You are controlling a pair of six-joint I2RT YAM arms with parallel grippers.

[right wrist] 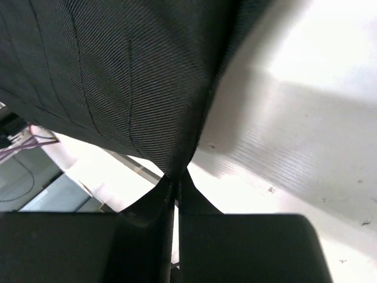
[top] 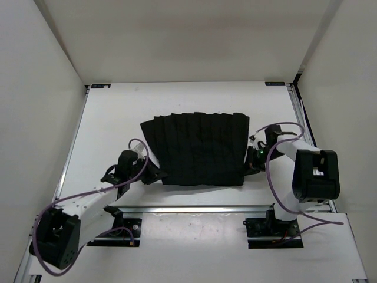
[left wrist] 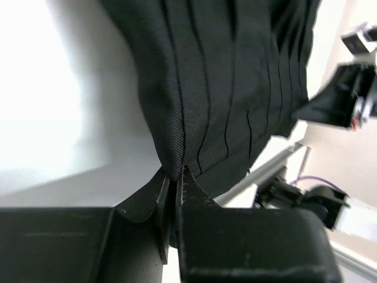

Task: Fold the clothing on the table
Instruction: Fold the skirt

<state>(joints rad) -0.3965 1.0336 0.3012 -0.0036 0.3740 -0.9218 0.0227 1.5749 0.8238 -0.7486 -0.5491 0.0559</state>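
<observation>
On the white table (top: 118,118) the black clothing (top: 197,147) lies in the middle; it should handle soft and limp. Your left gripper (left wrist: 175,177) and right gripper (right wrist: 177,175) each pinch one near corner, a good hold.

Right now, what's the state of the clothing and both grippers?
clothing: spread out on the table, not folded over, both near corners pinched.
left gripper: shut on the clothing's near-left corner.
right gripper: shut on the clothing's near-right corner.
</observation>
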